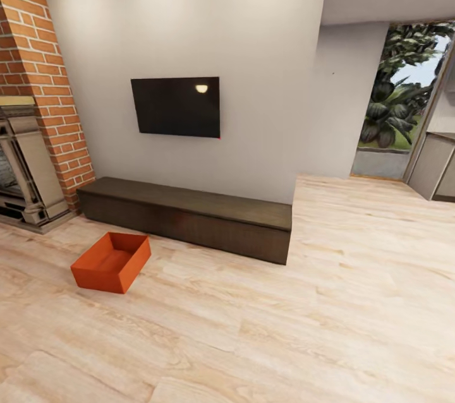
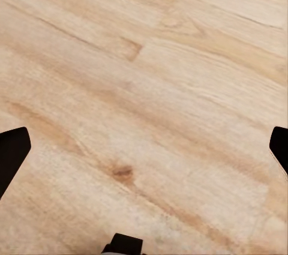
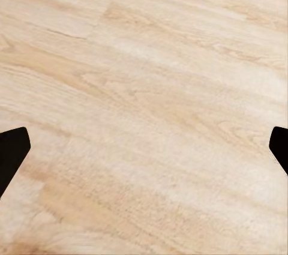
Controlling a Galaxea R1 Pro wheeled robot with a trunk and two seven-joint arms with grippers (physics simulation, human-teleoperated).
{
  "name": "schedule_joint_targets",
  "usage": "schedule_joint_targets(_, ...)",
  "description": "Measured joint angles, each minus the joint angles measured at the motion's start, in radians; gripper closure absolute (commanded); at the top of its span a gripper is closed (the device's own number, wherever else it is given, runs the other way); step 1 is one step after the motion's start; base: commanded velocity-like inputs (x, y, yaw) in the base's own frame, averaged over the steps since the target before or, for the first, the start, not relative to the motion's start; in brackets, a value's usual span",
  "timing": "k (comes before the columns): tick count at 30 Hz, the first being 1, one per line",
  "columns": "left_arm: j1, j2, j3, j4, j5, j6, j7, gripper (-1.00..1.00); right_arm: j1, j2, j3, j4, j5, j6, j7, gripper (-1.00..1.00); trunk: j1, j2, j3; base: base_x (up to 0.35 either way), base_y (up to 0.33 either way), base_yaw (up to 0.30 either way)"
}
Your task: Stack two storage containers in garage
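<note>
I see a bin on the floor before the cabinet's left end; television above, fireplace left.

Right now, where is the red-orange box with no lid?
In the head view, the red-orange open box sits on the light wood floor at lower left, just in front of the long dark cabinet, near the brick fireplace.

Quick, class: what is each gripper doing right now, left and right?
Left gripper: open, holding nothing, over bare wood floor.
Right gripper: open, holding nothing, over the same floor.
</note>
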Motion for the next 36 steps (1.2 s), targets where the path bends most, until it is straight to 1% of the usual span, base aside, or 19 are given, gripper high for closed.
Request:
schedule_joint_targets(21, 0.000, 0.000, -0.001, 0.000, 0.000, 0.000, 0.000, -1.00, 0.000, -0.001, 0.000, 0.000, 0.000, -0.002, -0.001, -1.00, 0.000, 0.000, 0.000, 0.329, -0.001, 0.000)
schedule_joint_targets(22, 0.000, 0.000, -0.001, 0.000, 0.000, 0.000, 0.000, -1.00, 0.000, -0.001, 0.000, 0.000, 0.000, -0.002, -0.001, -1.00, 0.000, 0.000, 0.000, 0.000, 0.000, 0.000)
schedule_joint_targets(27, 0.008, -0.027, -0.003, -0.011, -0.001, -0.001, 0.004, -1.00, -0.010, 0.026, 0.002, 0.014, 0.003, 0.007, -0.004, -1.00, 0.001, 0.000, 0.000, 0.000, 0.000, 0.000)
schedule_joint_targets(28, 0.008, -0.028, -0.003, -0.012, 0.000, -0.001, 0.004, -1.00, -0.010, 0.031, 0.001, 0.015, 0.003, 0.007, -0.003, -1.00, 0.001, 0.000, 0.000, 0.000, 0.000, 0.000)
schedule_joint_targets(30, 0.008, -0.022, -0.004, -0.013, 0.001, 0.000, 0.004, -1.00, -0.011, 0.030, 0.001, 0.019, 0.002, 0.006, 0.000, -1.00, 0.001, 0.000, 0.000, 0.000, 0.000, 0.000)
schedule_joint_targets(36, 0.008, -0.021, -0.005, -0.014, 0.001, 0.001, 0.004, -1.00, -0.011, 0.029, 0.001, 0.020, 0.003, 0.006, 0.001, -1.00, 0.001, 0.000, 0.000, 0.000, 0.000, 0.018)
